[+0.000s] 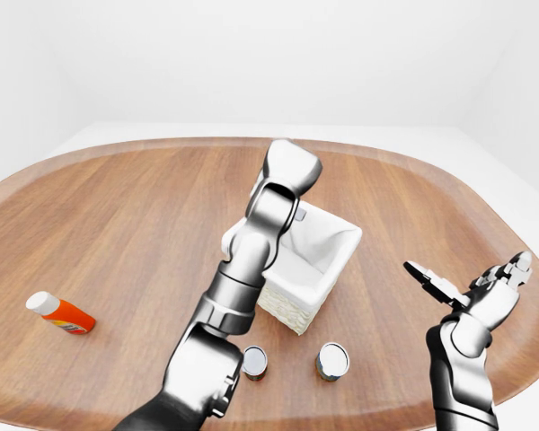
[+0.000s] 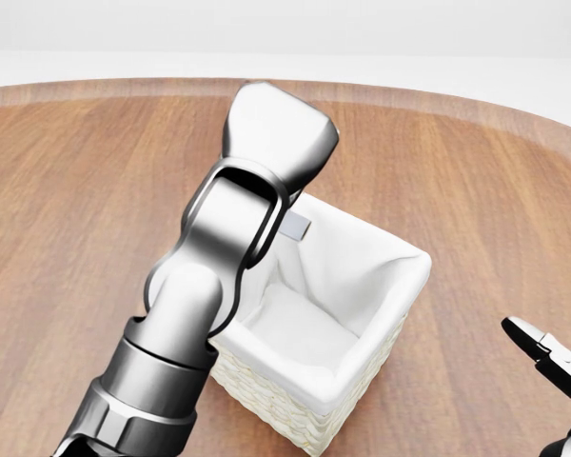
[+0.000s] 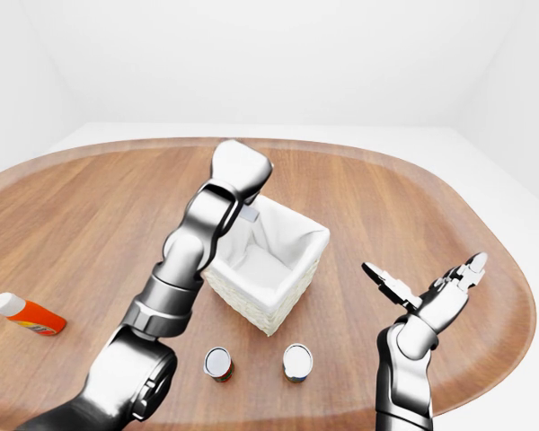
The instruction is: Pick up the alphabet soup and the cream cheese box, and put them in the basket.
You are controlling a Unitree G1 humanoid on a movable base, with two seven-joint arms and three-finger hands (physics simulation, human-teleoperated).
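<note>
A white, featureless room surrounds a large oval wooden table.

The cream cheese box shows only as a small grey corner under the left hand, which hangs over the basket's upper-left rim. The fingers are hidden behind the hand's shell, so the grip cannot be confirmed, though the box appears carried. Judged as a light, rigid carton: hold it across its flat faces with moderate force; excess pressure could crush it.

Two cans stand near the table's lower edge, just below the basket: one at left, one at right. Which is the alphabet soup cannot be told. A can should be heavier, stiff and smooth-walled; grasp it around the cylinder's middle.

The right hand is spread, holding nothing, well apart from both cans.

An orange bottle lies far left.
</note>
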